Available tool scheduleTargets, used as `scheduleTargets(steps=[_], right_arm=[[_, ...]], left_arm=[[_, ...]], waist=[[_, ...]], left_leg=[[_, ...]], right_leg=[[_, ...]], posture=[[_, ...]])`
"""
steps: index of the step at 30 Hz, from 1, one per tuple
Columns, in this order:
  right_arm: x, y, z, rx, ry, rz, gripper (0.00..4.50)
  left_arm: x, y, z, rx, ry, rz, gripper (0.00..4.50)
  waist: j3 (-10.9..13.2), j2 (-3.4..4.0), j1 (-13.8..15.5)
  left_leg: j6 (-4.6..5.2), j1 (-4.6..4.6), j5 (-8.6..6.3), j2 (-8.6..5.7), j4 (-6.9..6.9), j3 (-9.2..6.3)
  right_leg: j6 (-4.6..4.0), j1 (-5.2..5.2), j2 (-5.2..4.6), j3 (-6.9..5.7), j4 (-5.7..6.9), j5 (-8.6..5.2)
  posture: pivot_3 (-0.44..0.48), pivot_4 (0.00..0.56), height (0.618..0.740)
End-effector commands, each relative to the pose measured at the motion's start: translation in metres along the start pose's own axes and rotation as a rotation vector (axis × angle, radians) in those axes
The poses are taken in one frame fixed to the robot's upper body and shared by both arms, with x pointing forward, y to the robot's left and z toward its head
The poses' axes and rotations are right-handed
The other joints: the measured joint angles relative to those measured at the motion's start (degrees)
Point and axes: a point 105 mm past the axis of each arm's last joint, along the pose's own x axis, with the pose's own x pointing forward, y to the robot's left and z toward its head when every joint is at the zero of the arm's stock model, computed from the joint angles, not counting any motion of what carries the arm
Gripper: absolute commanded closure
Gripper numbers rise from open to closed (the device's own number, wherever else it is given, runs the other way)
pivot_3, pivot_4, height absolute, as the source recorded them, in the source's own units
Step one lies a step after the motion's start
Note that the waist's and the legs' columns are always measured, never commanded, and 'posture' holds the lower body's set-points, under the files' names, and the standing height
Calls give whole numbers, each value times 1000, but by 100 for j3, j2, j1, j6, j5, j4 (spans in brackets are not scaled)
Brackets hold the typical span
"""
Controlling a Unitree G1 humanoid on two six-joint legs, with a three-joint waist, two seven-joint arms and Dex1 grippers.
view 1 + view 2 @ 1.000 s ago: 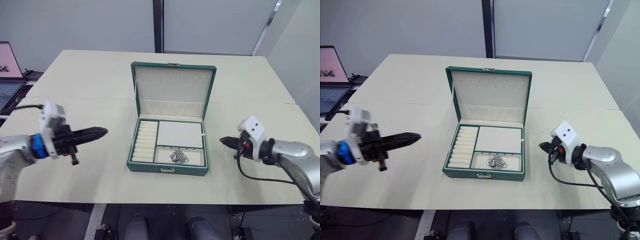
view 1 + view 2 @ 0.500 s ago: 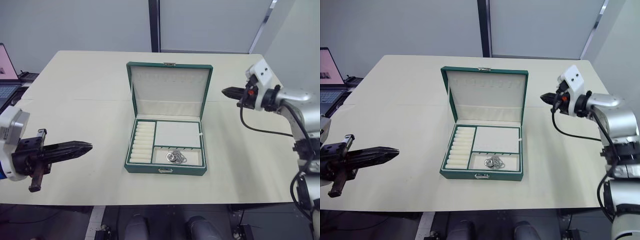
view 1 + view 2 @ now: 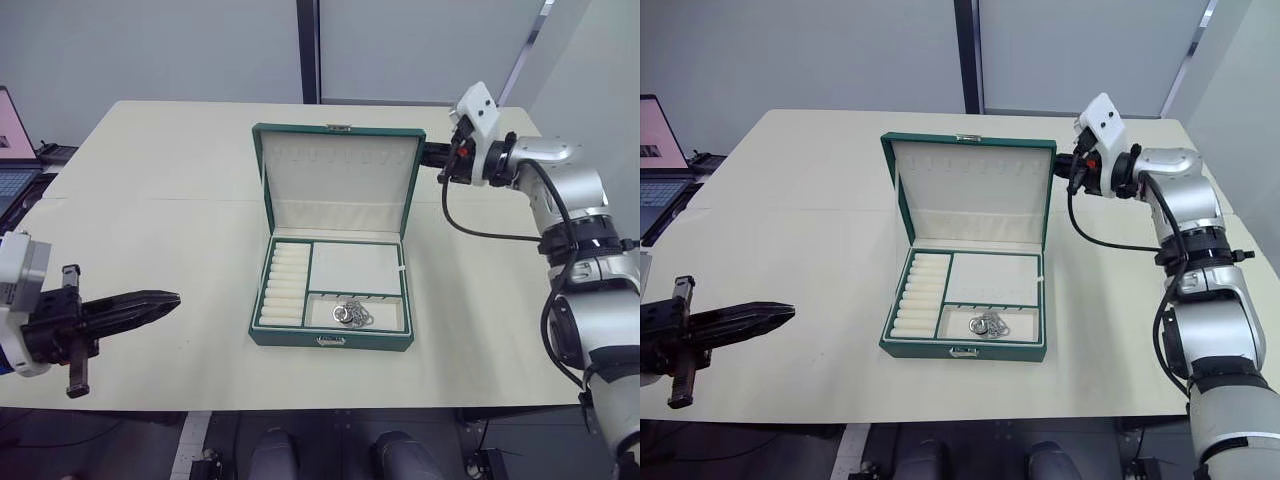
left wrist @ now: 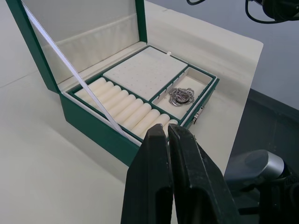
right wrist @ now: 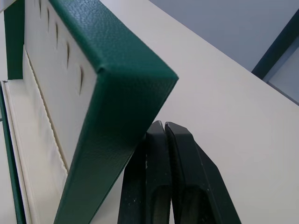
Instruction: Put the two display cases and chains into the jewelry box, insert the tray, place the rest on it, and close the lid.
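The green jewelry box [image 3: 335, 240] was seen open on the cream table [image 3: 170, 170], with its lid [image 3: 341, 178] standing up.

The tray [image 3: 345, 283] was set inside the box, and a small pile of silver chains [image 3: 354, 314] was seen in the tray's front compartment, beside a row of cream ring rolls [image 3: 288, 283]. The right gripper [image 3: 432, 153] was held at the lid's upper right corner, with its two black fingers pressed together and nothing between them. The left gripper [image 3: 155, 299] was held over the table well to the left of the box, closed and holding nothing.
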Motion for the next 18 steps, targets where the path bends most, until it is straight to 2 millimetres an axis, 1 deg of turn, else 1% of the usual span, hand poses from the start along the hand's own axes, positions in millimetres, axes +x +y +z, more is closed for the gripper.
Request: scheduleTargets(steps=[1, 3, 6, 10, 12, 14, 16, 17, 18], right_arm=[[-7, 10, 41, -81, -109, 43, 4474], [-13, 20, 47, -98, -122, 73, 4474], [-23, 35, 51, -110, -123, 101, 4474], [-44, 68, 51, -86, -94, 162, 4474], [-54, 93, 43, -41, -61, 210, 4474], [-60, 111, 35, 1, -31, 233, 4474], [-66, 137, 15, 73, 21, 265, 4474], [-68, 150, 2, 106, 62, 273, 4474], [-70, 159, -6, 128, 90, 275, 4474]], left_arm=[[-3, 2, 11, 40, -37, 17, 4345], [-4, 4, 12, 42, -38, 20, 4345], [-5, 6, 13, 47, -36, 21, 4345], [-9, 8, 20, 60, -34, 14, 4345], [-11, 8, 22, 62, -23, 9, 4345], [-12, 9, 21, 62, -12, 6, 4345], [-12, 12, 19, 60, -6, -3, 4345], [-10, 13, 18, 58, -3, -9, 4345], [-9, 13, 17, 58, -2, -14, 4345]], waist=[[3, 4, 1], [3, 5, 3], [2, 5, 9], [3, 5, 43], [2, 3, 53], [0, 1, 51], [-1, -1, 52], [-3, -4, 52], [-4, -5, 53]], left_leg=[[0, -1, 0, 0, 0, 1], [0, -1, 0, 1, -1, 0], [0, -2, 0, 2, -4, -2], [0, -3, -1, 1, -3, -5], [0, -6, -1, 1, -4, -7], [1, -7, -1, 1, -4, -9], [1, -6, -1, 1, -5, -10], [1, -5, -1, 1, -4, -10], [1, -6, -1, 0, -7, -11]], right_leg=[[0, -2, 0, 1, 1, 0], [0, -3, 0, 0, 3, 0], [0, -3, 1, -3, 2, 0], [0, -1, 0, -6, 1, 0], [0, -2, -1, -7, 0, 0], [1, 0, 0, -7, 0, 0], [1, 1, 0, -8, 0, 0], [1, 1, 1, -6, 0, 0], [1, 0, 1, -8, -1, 0]], posture=[[0, 150, 740], [0, 150, 740], [0, 150, 740], [0, 150, 740], [0, 150, 740], [0, 150, 740], [0, 150, 740], [0, 150, 740], [0, 150, 740]])
